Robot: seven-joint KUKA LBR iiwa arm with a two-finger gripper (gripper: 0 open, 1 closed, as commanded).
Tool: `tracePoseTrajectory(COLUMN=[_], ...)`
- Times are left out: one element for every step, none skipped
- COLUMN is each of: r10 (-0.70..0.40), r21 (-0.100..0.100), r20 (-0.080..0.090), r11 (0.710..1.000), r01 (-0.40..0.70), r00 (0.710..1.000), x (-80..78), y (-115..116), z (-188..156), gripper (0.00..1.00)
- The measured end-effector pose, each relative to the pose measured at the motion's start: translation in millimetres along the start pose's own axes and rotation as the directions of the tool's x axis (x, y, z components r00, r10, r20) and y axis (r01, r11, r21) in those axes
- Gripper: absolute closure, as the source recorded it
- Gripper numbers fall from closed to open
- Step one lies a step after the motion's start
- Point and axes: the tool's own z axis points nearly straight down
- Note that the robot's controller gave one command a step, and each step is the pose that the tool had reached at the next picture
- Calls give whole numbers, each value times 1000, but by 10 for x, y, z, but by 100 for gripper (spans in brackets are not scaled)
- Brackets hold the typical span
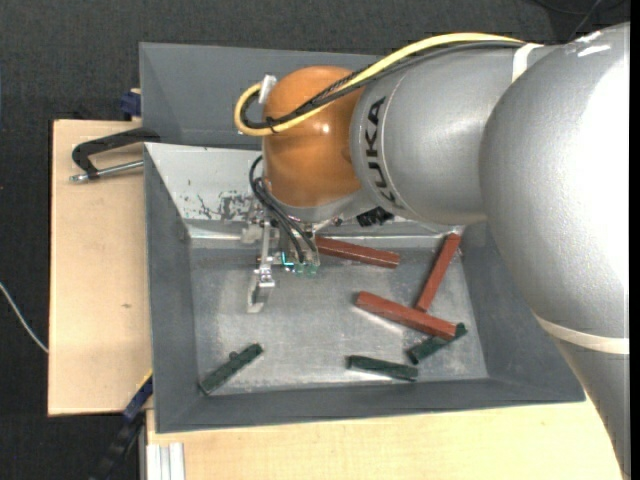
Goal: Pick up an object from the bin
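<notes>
In the camera view the arm [470, 128] comes in from the right. Its orange cover [308, 138] hangs over the far wall of the bin [166, 298]. The gripper [264, 290] points down at bare floor in the far-left part of the bin. Nothing shows in its grasp, and I cannot tell whether it is apart or together.

The nearest thing is the far red bar [358, 255], just to the right of the gripper along the foot of the far wall. Further right, the leaning red bar [440, 268] slants up toward the right wall. The flat red bar [402, 314] lies at its foot, and the two seem to meet at their near ends.

Three dark pieces lie along the near edge. The left green stick [230, 366] is well apart from the rest. The middle green stick [381, 368] and the right green stick [435, 346] are close together, and the right one touches the end of the flat red bar.

All six look like stiff, light, narrow strips, probably plastic or wood, with smooth faces that could slip on the metal floor. None looks fragile. My guess is that the best hold is across the narrow width near the middle of the length, so the strip hangs level. The far red bar is close to the wall, which leaves little room on that side. The left green stick has its near-left end at the corner of the bin.
</notes>
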Motion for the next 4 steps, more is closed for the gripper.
tracePoseTrajectory(r10=[2, -80, -420, -398], r21=[-2, -2, 4, 2], r20=[8, 19, 10, 6], r11=[1000, 997, 908, 918], r01=[-2, 80, 420, 398], r00=[1000, 997, 908, 917], x=[-19, 119, 604, 769], y=[-6, -11, 58, 133], z=[-50, 145, 553, 566], gripper=[0, 0, 0, 0])
